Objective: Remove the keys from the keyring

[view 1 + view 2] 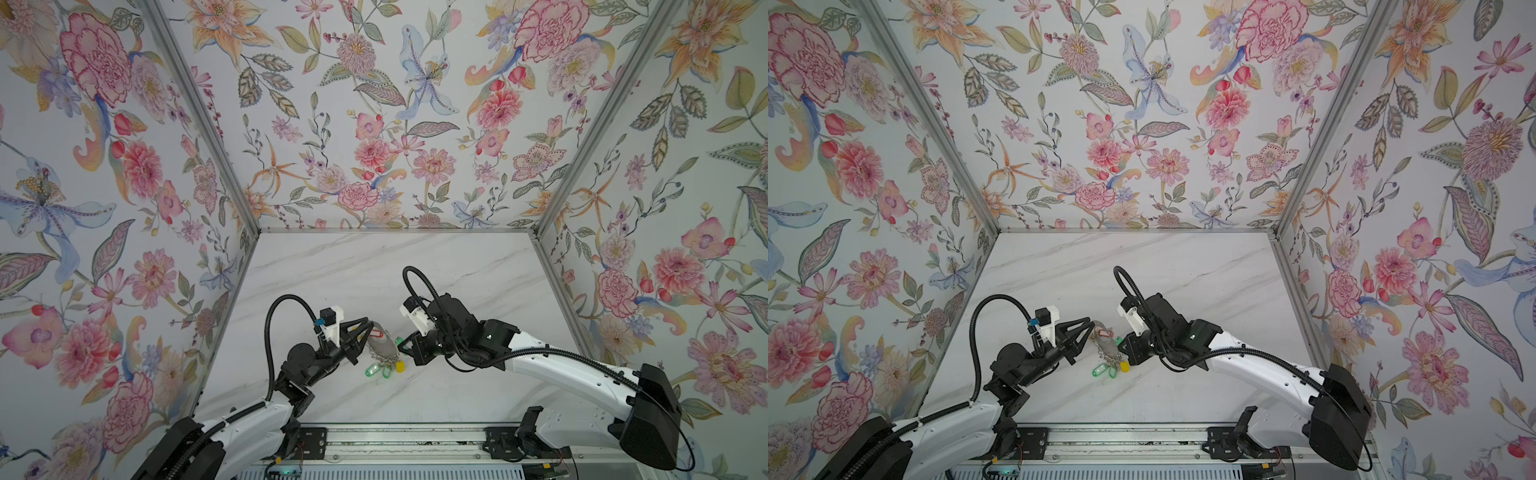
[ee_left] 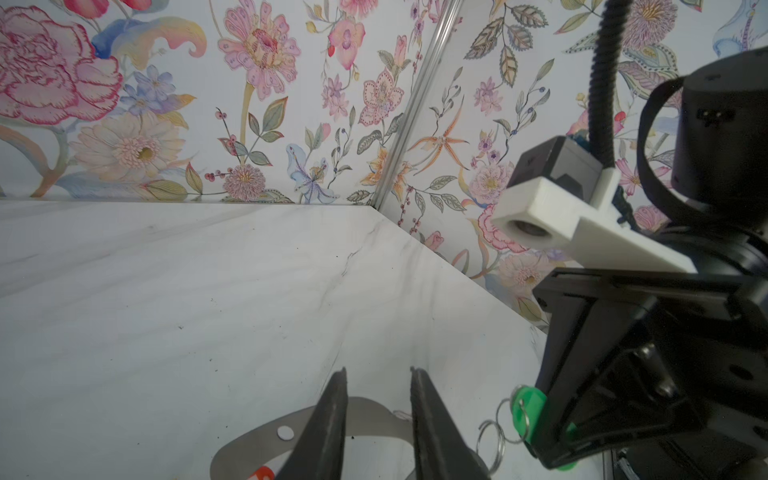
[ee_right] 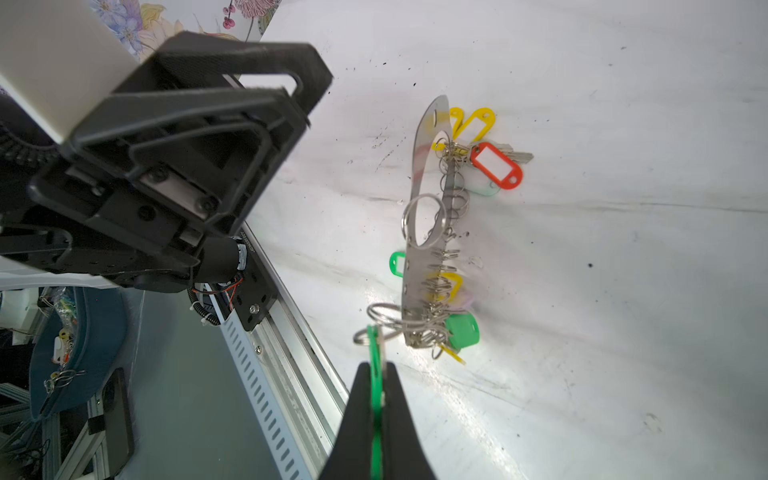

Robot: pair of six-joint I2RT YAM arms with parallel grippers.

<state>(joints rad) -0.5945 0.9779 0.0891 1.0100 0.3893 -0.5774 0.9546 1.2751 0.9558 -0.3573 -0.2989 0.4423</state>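
Grey metal: finding the keyring (image 1: 382, 347) near-centre in the air above the surface (image 1: 457, 270) in both top views. Left wrist: seeing the left gripper (image 2: 378, 370) fingers parted astride its rim, gripping nothing. Right wrist: seeing the right gripper (image 3: 377, 368) fingers pinching a green tag (image 3: 374, 345); best steadying the keyring, then pulling gently rightward.

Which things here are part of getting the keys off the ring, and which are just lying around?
Job: keyring, keys, green tag pinched in the right gripper, left gripper.
Lying about: blue tub, dark phone-like slab.
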